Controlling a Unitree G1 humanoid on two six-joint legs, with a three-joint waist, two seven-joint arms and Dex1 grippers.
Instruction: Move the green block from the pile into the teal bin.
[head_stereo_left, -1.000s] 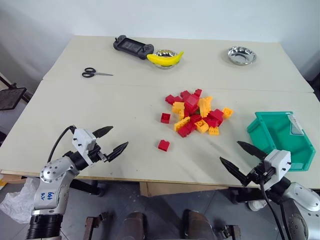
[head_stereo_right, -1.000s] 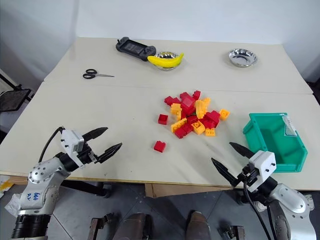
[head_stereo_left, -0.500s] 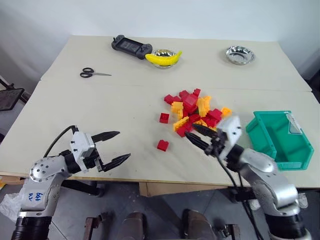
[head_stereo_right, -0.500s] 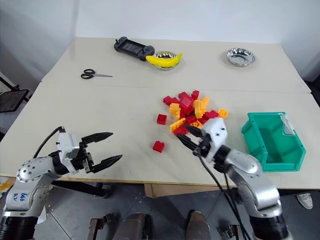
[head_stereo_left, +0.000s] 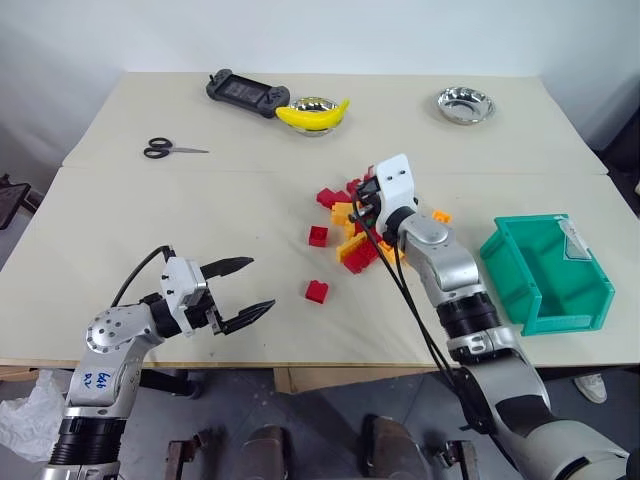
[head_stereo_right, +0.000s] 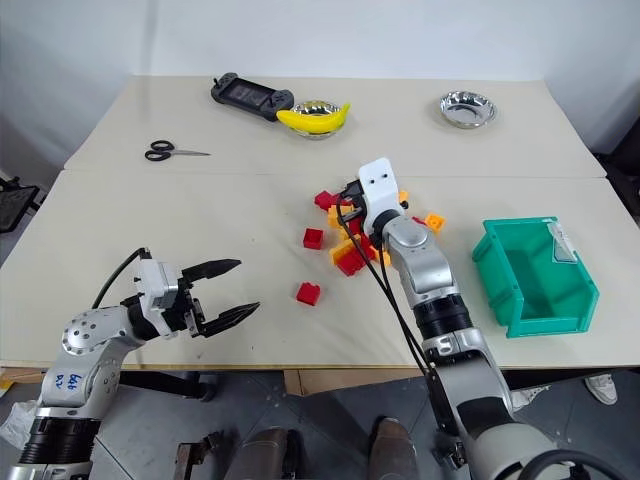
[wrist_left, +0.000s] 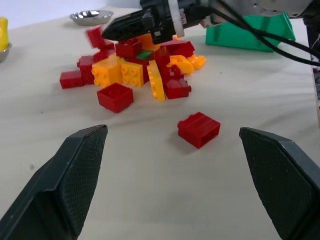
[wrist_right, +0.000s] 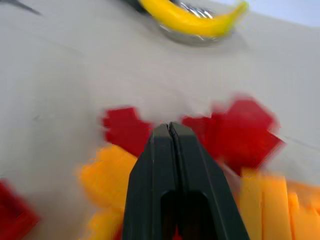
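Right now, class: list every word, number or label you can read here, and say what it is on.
"64" with further marks below it that cannot be made out: handwritten in blue on the left arm.
White label on the teal bin: too small to read.
No other text is legible.

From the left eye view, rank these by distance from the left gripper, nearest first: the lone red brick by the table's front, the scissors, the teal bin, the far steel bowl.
1. Lone red brick, just right of the left gripper.
2. Scissors, far left.
3. Teal bin, right edge.
4. Steel bowl, far right corner.
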